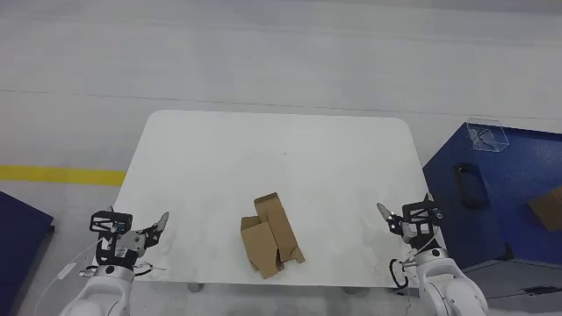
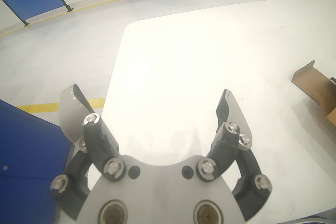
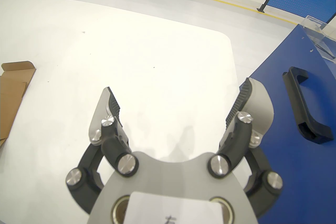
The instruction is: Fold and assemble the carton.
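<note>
The carton (image 1: 270,235), a flattened blank of brown corrugated cardboard, lies on the white worktop (image 1: 263,149) close to its near edge, about midway between my two arms. Its panels overlap and its long side runs from near to far at a slight slant. From my left wrist, one end flap stands a little proud of the surface, its edge raised. The faces are matt and plain, and the cut edges are straight with notched corners.

My left pincer (image 2: 151,92) hangs over the near left corner of the worktop, jaws spread wide and holding nothing. My right pincer (image 3: 178,85) hangs over the near right corner, likewise spread and empty. Both are well apart from the carton. Each finger is a pale curved shell with a ribbed dark pad on its inner face.

Handling, as I judge it: the blank looks light and fairly stiff across a panel, but should bend readily along its scored creases. On this smooth worktop it would probably slide under a sideways push, so one pincer should pin it while the other lifts. The raised flap and the free panel edges look like the best holds, since a flat face offers my pads nothing. A hard pinch could crush the fluting.

To the right stands a blue cabinet with a black handle (image 3: 302,109).
</note>
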You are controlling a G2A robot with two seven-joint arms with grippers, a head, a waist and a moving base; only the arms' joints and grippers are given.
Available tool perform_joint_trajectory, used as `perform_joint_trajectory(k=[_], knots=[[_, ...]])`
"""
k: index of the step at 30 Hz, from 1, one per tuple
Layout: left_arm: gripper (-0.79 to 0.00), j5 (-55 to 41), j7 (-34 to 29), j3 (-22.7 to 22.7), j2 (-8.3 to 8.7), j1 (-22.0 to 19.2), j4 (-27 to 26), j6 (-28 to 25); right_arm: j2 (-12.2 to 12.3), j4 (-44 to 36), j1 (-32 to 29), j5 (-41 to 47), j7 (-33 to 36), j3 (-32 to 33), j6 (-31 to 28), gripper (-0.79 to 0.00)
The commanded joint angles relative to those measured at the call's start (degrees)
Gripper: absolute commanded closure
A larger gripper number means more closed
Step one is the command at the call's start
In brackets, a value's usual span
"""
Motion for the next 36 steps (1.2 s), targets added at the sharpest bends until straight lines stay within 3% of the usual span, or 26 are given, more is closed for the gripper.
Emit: perform_joint_trajectory(k=[1, 4, 6, 10, 14, 17, 20, 23, 24, 27, 30, 33, 35, 36], knots=[[-0.784, 0.0, 0.0, 0.0, 0.00, 0.0, 0.0, 0.0, 0.0, 0.0, 0.0, 0.0, 0.0, 0.0, 0.0, -0.784], [-0.785, -0.4, -0.4, 0.1, -0.01, 0.1, 0.0, -0.3, 0.0, 0.0, 0.0, 0.0, 0.0, 0.0, 0.0, -0.785], [-0.785, -7.1, -6.7, 0.4, -0.08, -0.1, -2.1, -4.6, 0.0, 0.0, 0.0, 0.0, 0.0, 0.0, 0.0, -0.785], [-0.785, -39.2, -30.0, -0.3, 0.05, -2.1, -6.4, -15.8, 0.0, 0.0, 0.0, 0.0, 0.0, 0.0, 0.0, -0.785], [-0.785, -66.4, -55.2, 1.0, 0.66, -9.9, -2.4, -15.3, 0.0, 0.0, 0.0, 0.0, 0.0, 0.0, 0.0, -0.785], [-0.785, -75.2, -64.8, 4.9, 0.69, -17.3, 4.6, -12.8, 0.0, 0.0, 0.0, 0.0, 0.0, 0.0, 0.0, -0.785], [-0.767, -76.4, -68.1, 10.2, 0.33, -22.9, 11.6, -10.9, 0.0, 0.0, 0.0, 0.0, 0.0, 0.0, 0.0, -0.785], [-0.653, -77.4, -67.9, 14.3, -0.21, -26.5, 16.6, -10.7, 0.0, 0.0, 0.0, 0.0, 0.0, 0.0, 0.0, -0.785], [-0.650, -77.1, -67.4, 15.5, -0.36, -27.4, 17.6, -10.9, 0.0, 0.0, 0.0, 0.0, 0.0, 0.0, 0.0, -0.785], [-0.628, -74.8, -63.7, 18.4, -0.77, -28.6, 19.9, -11.4, 0.0, 0.0, 0.0, 0.0, 0.0, 0.0, 0.0, -0.785], [-0.656, -72.9, -60.7, 21.0, -1.13, -29.1, 21.7, -11.4, 0.0, 0.0, 0.0, 0.0, 0.0, 0.0, 0.0, -0.785], [-0.588, -73.8, -59.2, 22.4, -1.40, -29.6, 23.5, -11.2, 0.0, 0.0, 0.0, 0.0, 0.0, 0.0, 0.0, -0.785], [-0.585, -74.1, -58.6, 22.9, -1.47, -30.0, 24.5, -11.4, 0.0, 0.0, 0.0, 0.0, 0.0, 0.0, 0.0, -0.785], [-0.505, -74.1, -58.3, 23.1, -1.49, -30.1, 25.0, -11.3, 0.0, 0.0, 0.0, 0.0, 0.0, 0.0, 0.0, -0.785]])
